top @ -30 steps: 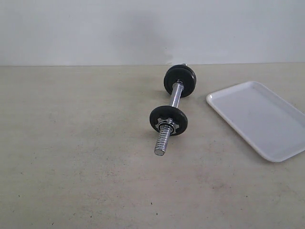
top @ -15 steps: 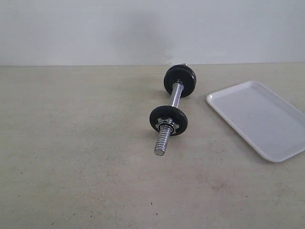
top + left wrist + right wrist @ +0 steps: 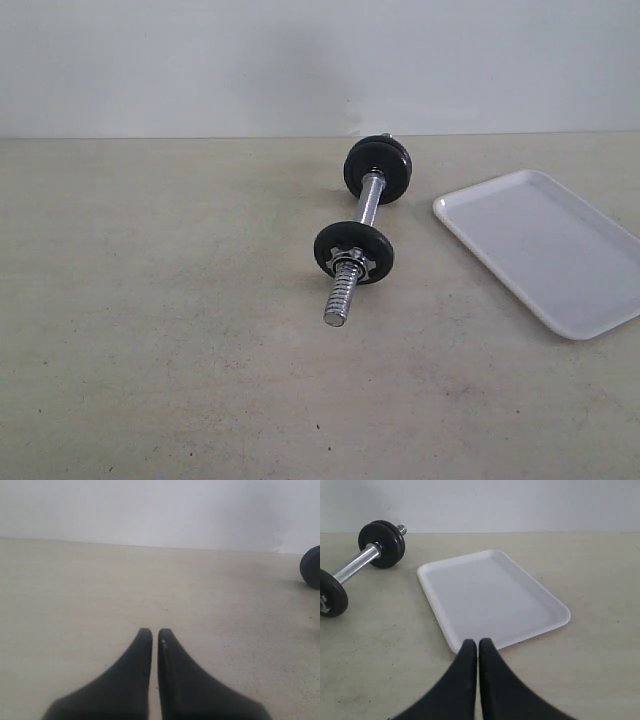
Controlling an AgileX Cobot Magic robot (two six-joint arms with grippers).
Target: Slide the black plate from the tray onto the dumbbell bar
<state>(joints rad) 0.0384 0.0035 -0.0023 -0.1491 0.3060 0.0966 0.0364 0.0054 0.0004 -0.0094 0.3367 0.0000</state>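
The dumbbell bar (image 3: 370, 200) lies on the beige table, one threaded end (image 3: 340, 298) pointing to the front. A black disc backed by a chrome star nut (image 3: 353, 252) sits near that end. Two black discs (image 3: 382, 544) sit pressed together at the far end; I cannot tell which of them is the black plate. The white tray (image 3: 545, 250) to the right holds nothing. My right gripper (image 3: 477, 641) is shut and empty just short of the tray's near corner (image 3: 451, 645). My left gripper (image 3: 155, 630) is shut and empty over bare table, with a black disc (image 3: 312, 567) at the view's edge.
A plain white wall (image 3: 200, 60) closes off the table's far edge. Neither arm shows in the exterior view.
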